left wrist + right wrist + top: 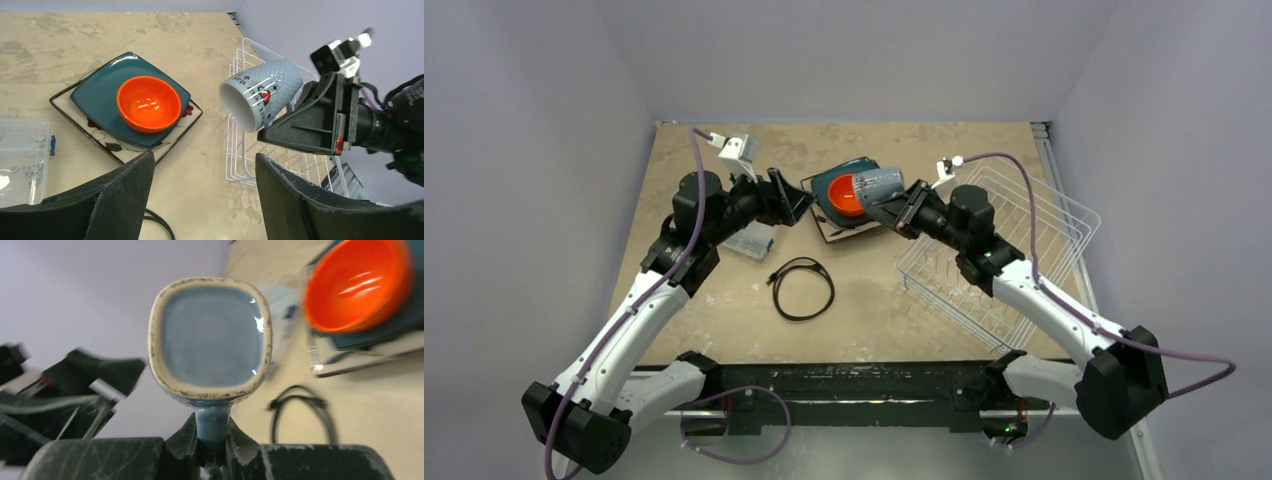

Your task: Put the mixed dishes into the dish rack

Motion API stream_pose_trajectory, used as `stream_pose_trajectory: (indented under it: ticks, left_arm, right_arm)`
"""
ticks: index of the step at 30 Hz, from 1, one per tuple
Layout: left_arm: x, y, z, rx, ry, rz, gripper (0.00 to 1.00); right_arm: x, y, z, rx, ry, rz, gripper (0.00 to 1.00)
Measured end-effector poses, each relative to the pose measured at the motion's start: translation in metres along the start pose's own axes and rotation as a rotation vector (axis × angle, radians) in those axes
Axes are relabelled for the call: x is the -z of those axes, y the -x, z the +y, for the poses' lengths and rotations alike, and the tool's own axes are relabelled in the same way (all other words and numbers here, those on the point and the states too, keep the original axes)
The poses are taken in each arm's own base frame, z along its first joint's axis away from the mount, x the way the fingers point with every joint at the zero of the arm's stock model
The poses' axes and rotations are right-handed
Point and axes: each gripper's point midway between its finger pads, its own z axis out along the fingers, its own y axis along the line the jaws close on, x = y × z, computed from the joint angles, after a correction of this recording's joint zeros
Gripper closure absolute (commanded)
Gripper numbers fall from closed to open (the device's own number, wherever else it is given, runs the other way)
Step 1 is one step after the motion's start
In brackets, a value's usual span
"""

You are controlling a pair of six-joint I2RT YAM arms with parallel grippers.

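Aloft | grey-blue mug (pixel 210 337) | handle pinched in right gripper (pixel 212 432)

Pale lilac walls (pixel 854 50), mottled beige tabletop (pixel 874 310)

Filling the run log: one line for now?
right jaws: mug by handle, lifted | left jaws: open | bowl: on stacked plates | rack: no dishes seen

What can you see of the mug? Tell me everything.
The mug is grey-blue, glazed ceramic by its look, with a dotted surface, dark lettering and a small red mark on its side. It looks empty. The right hand grips its handle, holding it in the air, tipped on its side, mouth toward the plates, near the rack. Nothing else touches it.
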Motion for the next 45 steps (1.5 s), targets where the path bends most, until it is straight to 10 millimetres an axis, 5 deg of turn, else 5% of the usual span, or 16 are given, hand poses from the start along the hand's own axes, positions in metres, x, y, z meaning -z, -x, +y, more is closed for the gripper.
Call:
stream_pose_trajectory:
  ticks: [4, 11, 16, 26, 33, 45]
  left_arm:
    - [0.001, 0.0, 0.007, 0.004, 0.037, -0.002, 0.26]
    - [0.002, -0.004, 0.011, 0.019, 0.056, 0.014, 0.26]
    - [0.001, -0.007, 0.012, 0.025, 0.06, 0.024, 0.27]
    - [-0.003, -0.012, 0.014, 0.039, 0.06, 0.046, 0.27]
    - [-0.002, -0.01, 0.012, 0.038, 0.056, 0.042, 0.27]
    - [-0.006, -0.01, 0.012, 0.04, 0.053, 0.052, 0.26]
  right_arm:
    - [0.025, 0.04, -0.025, 0.072, -0.286, -0.178, 1.0]
    - [0.114, 0.102, -0.069, 0.261, -0.732, -0.534, 1.0]
    - [0.161, 0.124, -0.103, 0.355, -1.049, -0.661, 1.0]
    - [0.209, 0.159, -0.154, 0.392, -1.391, -0.76, 1.0]
    - [0.203, 0.172, -0.213, 0.401, -1.517, -0.581, 1.0]
    - [0.134, 0.181, -0.286, 0.456, -1.475, -0.261, 1.0]
